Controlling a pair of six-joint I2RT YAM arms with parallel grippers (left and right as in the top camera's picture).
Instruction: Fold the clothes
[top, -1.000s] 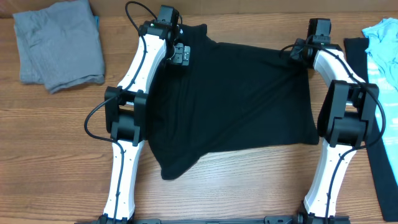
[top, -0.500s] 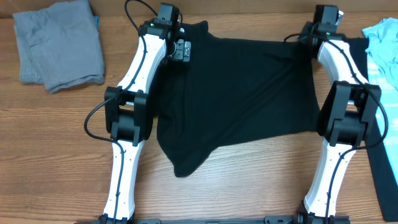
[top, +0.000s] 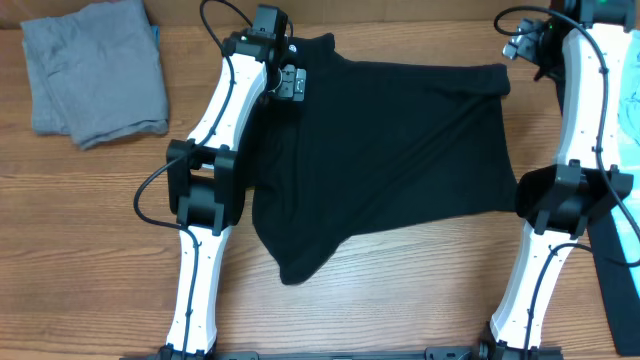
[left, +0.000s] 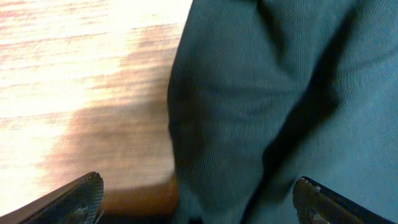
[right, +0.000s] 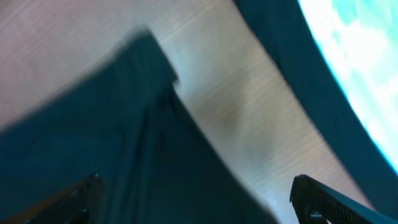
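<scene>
The clothes here are chiefly a black T-shirt (top: 380, 160), spread over the middle of the wooden table with a rumpled lower left corner. My left gripper (top: 290, 85) hovers open over its upper left edge. In the left wrist view the dark fabric (left: 280, 93) lies between the wide-apart fingers of the left gripper (left: 199, 205), untouched by them. My right gripper (top: 522, 45) is open, raised just beyond the shirt's upper right corner. The right wrist view shows that corner (right: 93, 143) lying flat below the right gripper (right: 199, 205), whose fingers hold nothing.
A folded grey garment (top: 95, 70) lies at the back left. A light blue garment (top: 625, 100) and a dark one (top: 610, 250) lie along the right edge, behind the right arm. Bare wood (top: 400, 290) shows in front of the shirt.
My right gripper has opened, let go of the shirt's upper right corner and moved back and to the right. The corner now lies flat, further back. The left arm has not moved.
</scene>
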